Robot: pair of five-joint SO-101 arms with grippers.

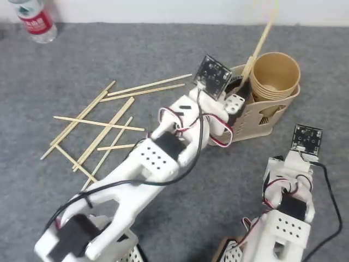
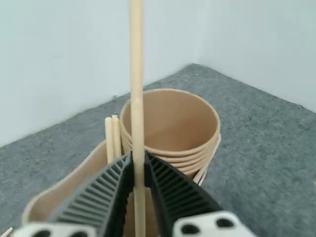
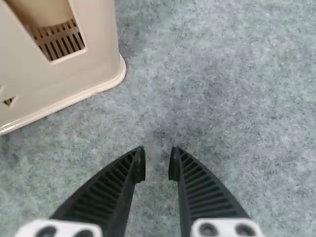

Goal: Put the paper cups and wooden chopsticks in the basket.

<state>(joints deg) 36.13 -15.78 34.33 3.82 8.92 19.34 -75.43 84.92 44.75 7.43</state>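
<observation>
– Grey carpet (image 1: 218,185) all round. Left claw first?
– Left gripper (image 2: 138,173) clenched on one upright chopstick (image 2: 137,74), directly over the basket (image 1: 256,123), at 1 o'clock in the high view (stacked paper cups (image 1: 275,76) sit inside it).
– And the right?
– Right gripper (image 3: 157,165) slightly parted, holding nothing, above carpet near the basket's wall. Loose chopsticks (image 1: 98,124) scattered at 9 o'clock; bottle (image 1: 34,19) at 11.
</observation>
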